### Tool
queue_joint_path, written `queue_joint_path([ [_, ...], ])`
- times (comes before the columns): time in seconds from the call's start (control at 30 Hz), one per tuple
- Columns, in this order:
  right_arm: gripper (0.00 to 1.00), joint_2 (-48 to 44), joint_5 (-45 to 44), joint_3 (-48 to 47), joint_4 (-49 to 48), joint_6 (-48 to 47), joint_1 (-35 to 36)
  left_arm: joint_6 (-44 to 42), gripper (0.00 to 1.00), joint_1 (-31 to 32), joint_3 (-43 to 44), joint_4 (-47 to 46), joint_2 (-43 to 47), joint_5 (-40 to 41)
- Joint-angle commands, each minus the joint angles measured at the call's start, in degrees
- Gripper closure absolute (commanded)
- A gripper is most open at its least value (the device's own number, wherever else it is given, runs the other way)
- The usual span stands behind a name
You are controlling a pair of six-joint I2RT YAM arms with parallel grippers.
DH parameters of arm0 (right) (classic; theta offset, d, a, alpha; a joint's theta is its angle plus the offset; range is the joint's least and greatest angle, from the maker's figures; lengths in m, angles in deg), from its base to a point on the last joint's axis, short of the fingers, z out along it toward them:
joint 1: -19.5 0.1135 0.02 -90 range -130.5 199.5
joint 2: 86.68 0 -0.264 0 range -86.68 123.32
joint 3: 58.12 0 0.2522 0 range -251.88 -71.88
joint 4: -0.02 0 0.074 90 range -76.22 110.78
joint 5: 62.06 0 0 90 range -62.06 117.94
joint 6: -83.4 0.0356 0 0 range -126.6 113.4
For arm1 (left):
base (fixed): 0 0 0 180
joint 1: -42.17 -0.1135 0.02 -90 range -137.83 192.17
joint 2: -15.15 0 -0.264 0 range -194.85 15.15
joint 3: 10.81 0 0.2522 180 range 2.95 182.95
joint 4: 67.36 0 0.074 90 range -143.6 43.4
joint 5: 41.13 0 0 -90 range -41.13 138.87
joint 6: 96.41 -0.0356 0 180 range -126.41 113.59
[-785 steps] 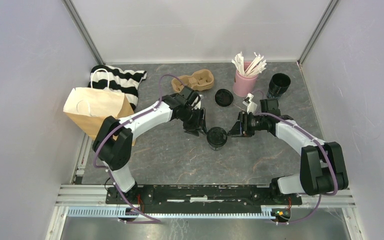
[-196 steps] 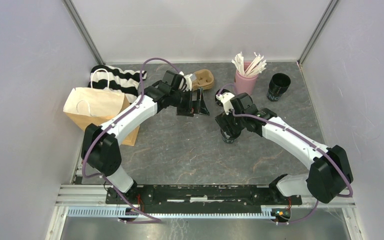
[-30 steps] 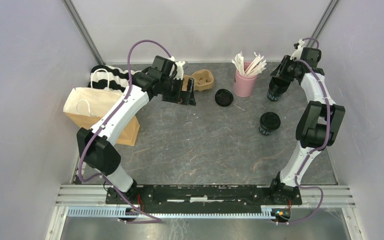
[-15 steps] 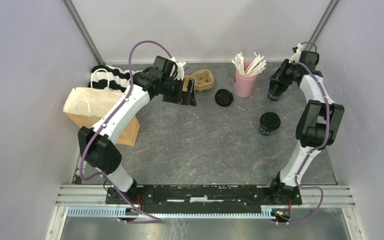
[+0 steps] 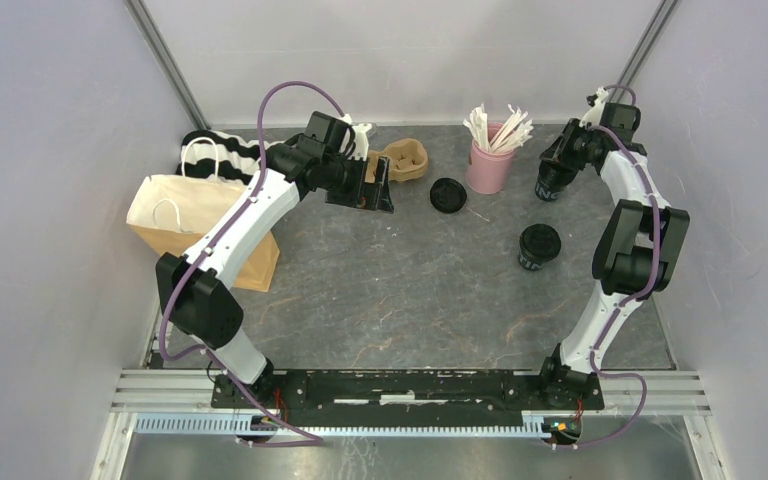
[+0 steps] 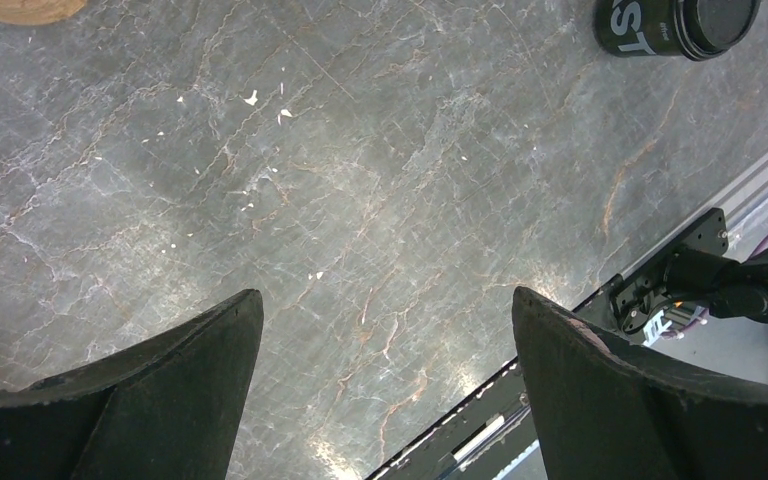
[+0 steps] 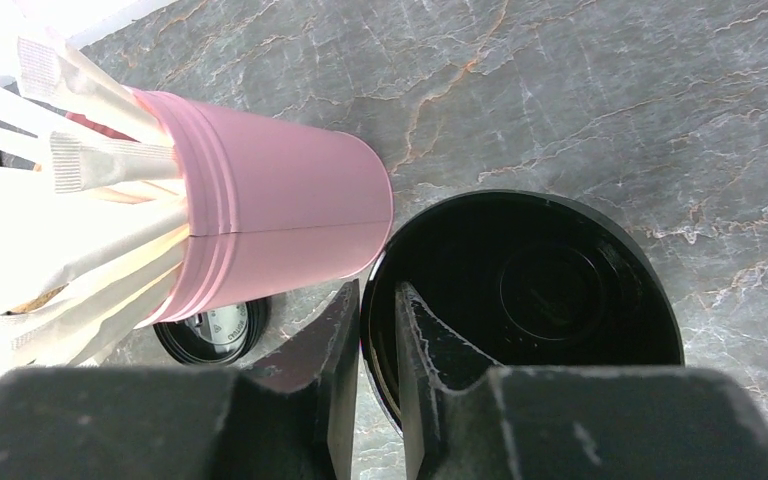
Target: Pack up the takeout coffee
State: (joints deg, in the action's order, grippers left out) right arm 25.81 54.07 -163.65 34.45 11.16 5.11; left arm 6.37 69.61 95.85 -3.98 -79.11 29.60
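Since the frame a few sec back, the R arm has been swung from mid-table out to the far R corner. The lidded cup (image 5: 539,246) has been left standing alone, R of centre, well apart from both arms. The L arm has been drawn back a little twd the pulp carrier (image 5: 405,160). The paper bag (image 5: 195,215), striped cloth (image 5: 240,155) and loose lid (image 5: 447,194) are unmoved.

The R claw (image 7: 378,292) is pinched on the wall of the open cup (image 7: 550,290), w/ one finger inside the rim and one outside. The cup is crowded by the pink cup (image 7: 280,220) of sticks just beside it, so a rim grip is prob. chosen because the sides can't be straddled there. The open cup is seen upright on the table (image 5: 380,290), not yet lifted as far as can be told.

The L claw (image 6: 385,298) is held spread wide and empty, over bare table near the carrier, prob. parked out of the way until a cup is brought over.

No lid is on the 2nd cup yet and neither cup is in the carrier, so packing is judged to be at an early stage.
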Motion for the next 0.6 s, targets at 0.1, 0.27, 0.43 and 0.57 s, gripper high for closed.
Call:
queue_joint_path([
  [0.1,0.79,-2.65,1.57,0.9,-3.13,0.85,-0.51,-1.48,0.0,-0.28,1.22,-1.18,0.15,-1.29],
  [0.27,0.78,-2.75,2.04,0.54,-3.24,1.14,-0.62,-1.37,0.0,-0.28,1.24,-1.11,0.09,-1.36],
  [0.43,0.78,-3.29,2.08,0.63,-3.28,1.07,-0.74,-1.43,0.0,-0.28,1.14,-1.11,0.26,-1.34],
  [0.57,0.79,-3.81,2.0,0.8,-2.98,0.63,-0.83,-1.37,0.0,-0.28,1.07,-1.11,0.3,-1.49],
])
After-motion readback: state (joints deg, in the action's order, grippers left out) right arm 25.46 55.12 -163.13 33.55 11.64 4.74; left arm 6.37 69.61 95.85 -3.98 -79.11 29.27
